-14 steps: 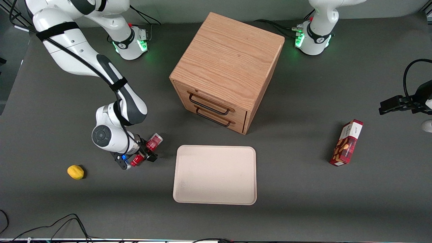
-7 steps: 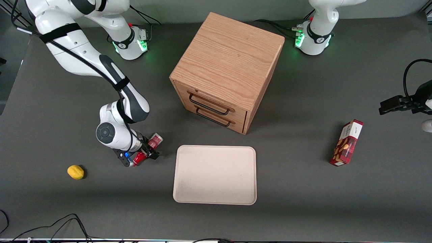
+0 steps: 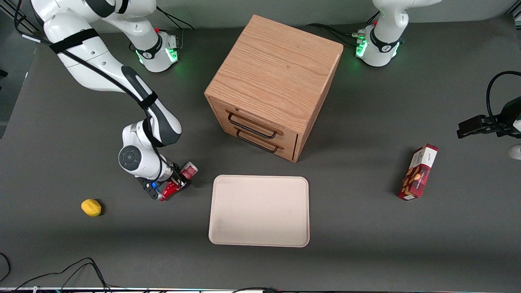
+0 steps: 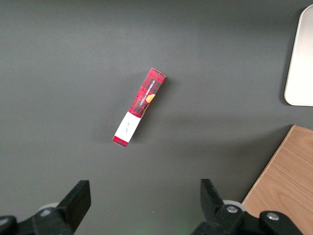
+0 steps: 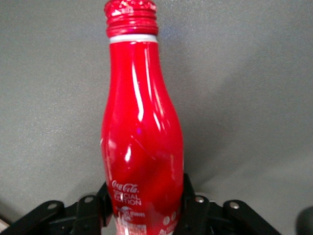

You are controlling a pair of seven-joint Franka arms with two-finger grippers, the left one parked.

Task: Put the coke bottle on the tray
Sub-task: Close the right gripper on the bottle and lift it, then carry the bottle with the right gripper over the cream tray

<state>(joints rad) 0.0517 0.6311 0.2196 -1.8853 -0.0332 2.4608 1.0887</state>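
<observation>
**Red coke bottle held near the tray**

The gripper (image 3: pixel 178 184) is just beside the tray (image 3: pixel 259 211), toward the working arm's end of the counter (image 3: pixel 366 244). Its jaws are clamped on the coke bottle (image 3: pixel 179 181). In the front view the bottle looks tilted, with one end pointing up toward the wooden drawer cabinet (image 3: pixel 273 85) and the other end pointing down toward the front camera. The bottle is close to the tray's edge, but it is not over the tray or on it.

In the right wrist view the coke bottle (image 5: pixel 142 132) is big and shiny red. It has a red screw cap, a thin white ring under the cap, and white letters low on its body. The gripper (image 5: pixel 145 208) has its black jaws pressed on both sides of the bottle's wide lower part. Gray counter shows all around it.

The tray is flat and cream, with round corners and a low rim. It lies in front of the drawer cabinet, nearer to the front camera. The cabinet has two drawers with dark handles.

A yellow lemon (image 3: pixel 91 207) lies on the counter, farther from the tray than the gripper, at the working arm's end. A red snack box (image 3: pixel 418 171) lies well apart from the tray, toward the parked arm's end. The left wrist view shows the snack box (image 4: pixel 139 107) lying flat.
</observation>
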